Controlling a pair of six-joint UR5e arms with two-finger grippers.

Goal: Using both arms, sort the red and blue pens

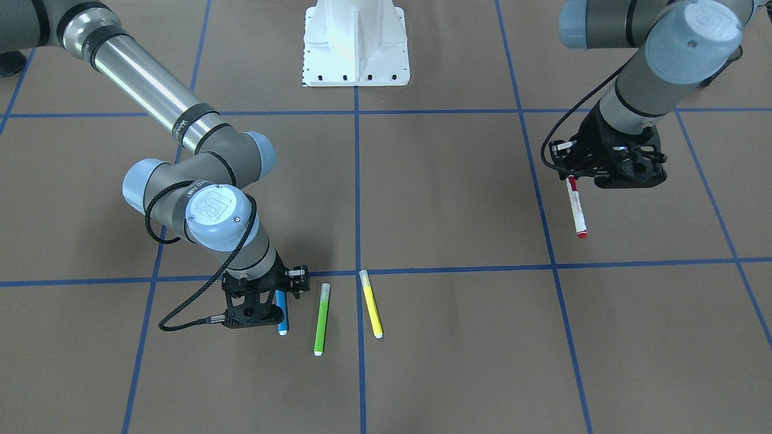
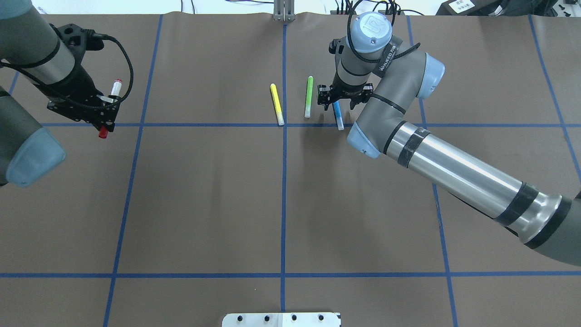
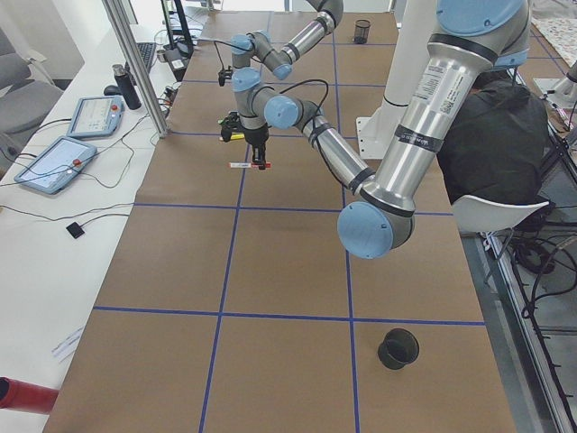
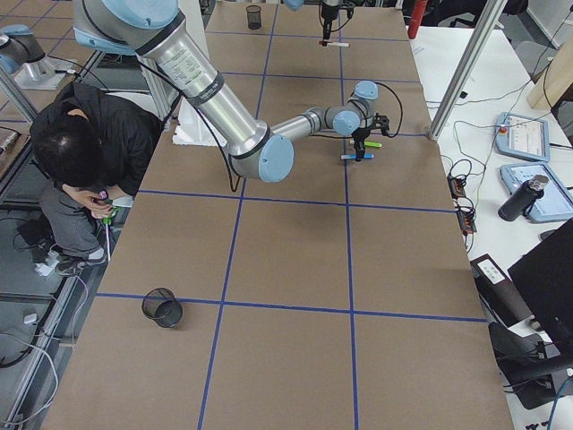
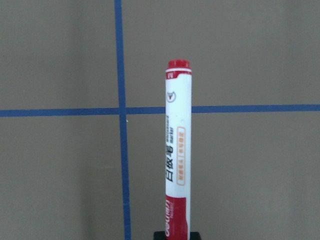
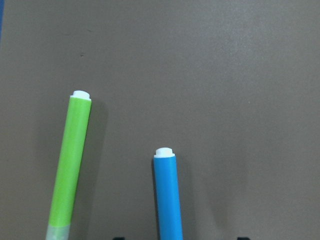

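Note:
The red pen (image 1: 576, 208), white-barrelled with a red cap, is clamped near its capped end in my left gripper (image 1: 571, 178), which is shut on it. In the left wrist view the red pen (image 5: 177, 160) sticks straight out over the brown table. The blue pen (image 1: 282, 316) lies flat on the table under my right gripper (image 2: 337, 105). That gripper is open and straddles the blue pen (image 6: 167, 195), its dark tips showing at the bottom edge of the right wrist view on either side of the barrel.
A green marker (image 1: 321, 325) and a yellow marker (image 1: 371, 303) lie close beside the blue pen. The white robot base (image 1: 356, 42) stands at the table's edge. Black mesh cups (image 3: 398, 348) (image 4: 254, 15) stand near the table ends. A person (image 4: 81, 152) sits beside the table.

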